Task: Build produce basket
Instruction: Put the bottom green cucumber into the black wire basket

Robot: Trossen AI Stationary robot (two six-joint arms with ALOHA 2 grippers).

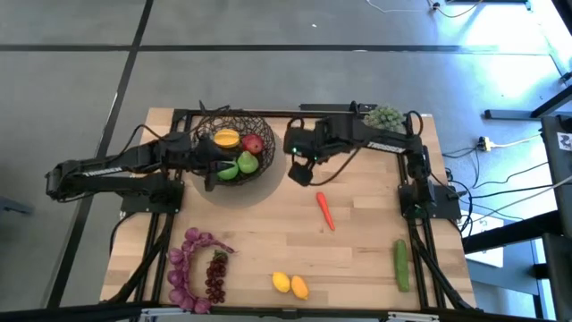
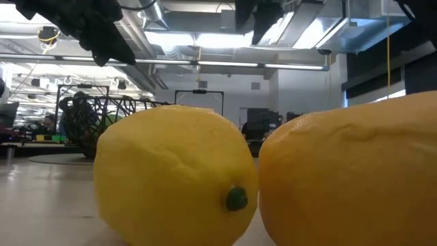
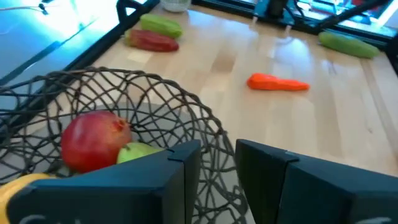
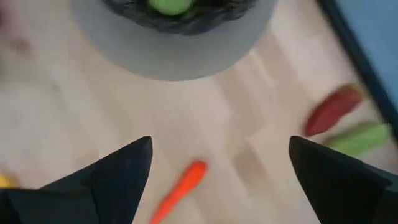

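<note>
The dark wire basket (image 1: 231, 148) stands at the table's far left and holds a star fruit (image 1: 227, 138), a red pomegranate (image 3: 93, 140) and green apples (image 1: 246, 164). My left gripper (image 3: 217, 180) hovers over the basket's near rim. Its fingers stand a little apart with nothing between them. My right gripper (image 4: 217, 180) hangs wide open and pointing down, above the bare table between the basket and the orange carrot (image 1: 325, 210). The carrot lies flat at mid-table. Two lemons (image 1: 289, 284) lie at the near edge and a cucumber (image 1: 401, 264) at the near right.
A red pepper (image 3: 151, 41) and a green pepper (image 3: 160, 25) lie by the far edge. Purple grapes (image 1: 214, 277) and a purple bunch (image 1: 183, 268) lie at the near left. A pale-green clump (image 1: 384, 116) sits at the far right corner. Bare wood stretches across mid-table.
</note>
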